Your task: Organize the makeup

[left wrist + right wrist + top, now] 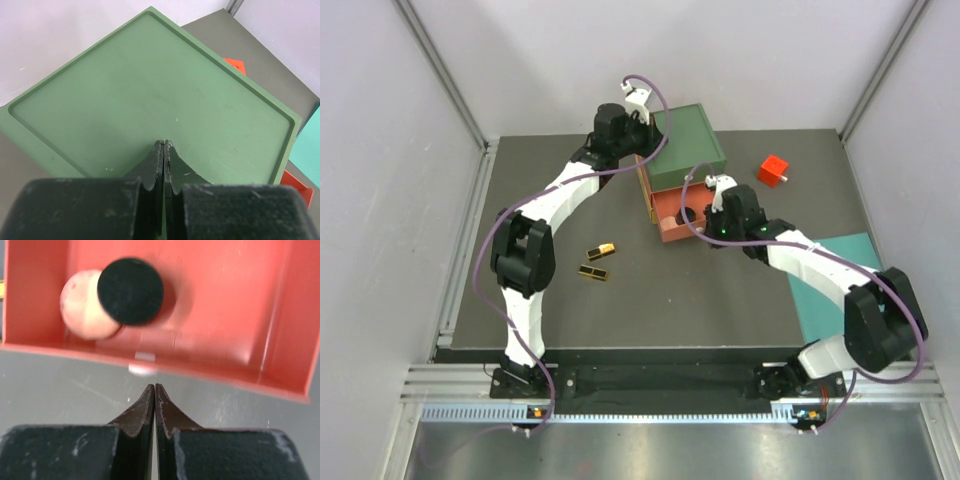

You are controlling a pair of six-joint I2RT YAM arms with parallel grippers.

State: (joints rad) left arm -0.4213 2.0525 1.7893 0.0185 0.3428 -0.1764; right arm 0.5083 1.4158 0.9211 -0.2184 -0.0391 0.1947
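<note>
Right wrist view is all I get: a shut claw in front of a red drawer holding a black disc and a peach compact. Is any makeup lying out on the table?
Observer: Yes. Two gold-black cases lie close together on the dark mat, left of the drawer box.
Operator: Where is the left claw?
Observer: The left claw is shut and empty, over the drawer box's green top.
Operator: Anything off to my right?
Observer: A red cube sits alone on the mat, right of the drawer box.
</note>
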